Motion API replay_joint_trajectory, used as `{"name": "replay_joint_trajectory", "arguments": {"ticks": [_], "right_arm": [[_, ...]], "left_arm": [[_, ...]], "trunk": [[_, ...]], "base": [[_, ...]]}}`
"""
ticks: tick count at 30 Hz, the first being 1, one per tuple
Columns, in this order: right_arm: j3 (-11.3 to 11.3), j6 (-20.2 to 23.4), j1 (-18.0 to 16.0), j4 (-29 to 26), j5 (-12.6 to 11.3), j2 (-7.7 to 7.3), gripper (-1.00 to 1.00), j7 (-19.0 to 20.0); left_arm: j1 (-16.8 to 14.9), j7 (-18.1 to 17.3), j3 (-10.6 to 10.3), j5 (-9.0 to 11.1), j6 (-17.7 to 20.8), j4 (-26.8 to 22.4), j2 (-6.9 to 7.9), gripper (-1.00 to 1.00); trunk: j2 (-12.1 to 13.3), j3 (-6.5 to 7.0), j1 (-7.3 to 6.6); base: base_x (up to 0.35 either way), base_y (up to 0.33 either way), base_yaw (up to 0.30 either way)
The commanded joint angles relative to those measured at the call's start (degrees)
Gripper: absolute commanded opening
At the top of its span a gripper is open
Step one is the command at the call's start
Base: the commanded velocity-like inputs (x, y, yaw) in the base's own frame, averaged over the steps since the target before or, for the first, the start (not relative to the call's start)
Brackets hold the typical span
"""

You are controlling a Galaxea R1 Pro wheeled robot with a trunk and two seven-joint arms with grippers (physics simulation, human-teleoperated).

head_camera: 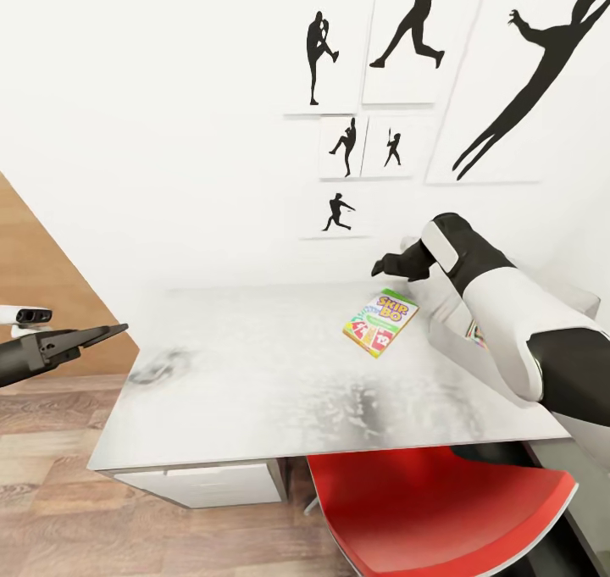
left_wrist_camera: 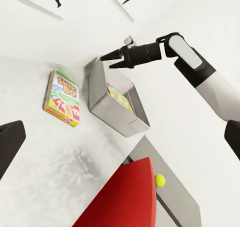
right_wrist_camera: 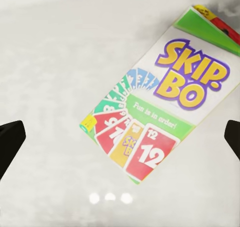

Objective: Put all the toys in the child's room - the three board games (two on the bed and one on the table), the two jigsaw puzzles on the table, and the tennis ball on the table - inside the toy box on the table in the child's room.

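Skip-Bo box (head_camera: 380,322) lies flat near the surface's (head_camera: 254,391) back edge, right of middle. Right gripper (head_camera: 391,265) spread, hovering above it. Toy box (left_wrist_camera: 118,103) just beside. Left gripper (head_camera: 100,333) pressed together off the left edge.

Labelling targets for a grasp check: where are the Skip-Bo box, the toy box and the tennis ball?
Skip-Bo box (right_wrist_camera: 155,107): right wrist view, centre of its printed lid.
Toy box (left_wrist_camera: 102,99): left wrist view, grey outer side wall.
Tennis ball (left_wrist_camera: 159,180): left wrist view, ball's middle.

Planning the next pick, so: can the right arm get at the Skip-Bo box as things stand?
Probably yes. The right end effector hangs open in the air near the Skip-Bo box, which lies flat on the table with bare tabletop all round it; the toy box stands beside it, apart.
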Motion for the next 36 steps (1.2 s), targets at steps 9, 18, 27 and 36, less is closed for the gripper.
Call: {"name": "replay_joint_trajectory", "arguments": {"ticks": [9, 18, 27, 36], "right_arm": [[0.42, 0.15, -0.12, -0.06, -0.58, -0.05, 1.00, -0.34], [0.42, 0.15, -0.13, -0.07, -0.63, -0.46, 1.00, -0.32], [0.41, 0.15, -0.13, -0.07, -0.86, -1.25, 1.00, -0.32], [0.41, 0.15, -0.13, -0.07, -0.89, -1.36, 1.00, -0.32]], "left_arm": [[-0.04, -0.23, 0.10, -0.03, 0.61, -0.01, 0.02, 1.00], [-0.04, -0.23, 0.12, 0.02, 0.61, -0.01, 0.02, 1.00], [-0.04, -0.28, 0.19, 0.04, 0.61, -0.01, 0.02, 1.00], [-0.04, -0.37, 0.21, 0.04, 0.68, -0.05, 0.02, 1.00]], "trunk": [[-0.11, -0.10, 0.03], [-0.11, -0.10, 0.03], [-0.11, -0.10, 0.03], [-0.11, -0.10, 0.03]], "base": [[0.015, 0.010, 0.000], [0.119, 0.076, 0.000], [0.053, 0.010, 0.000], [0.054, 0.001, 0.000]]}}
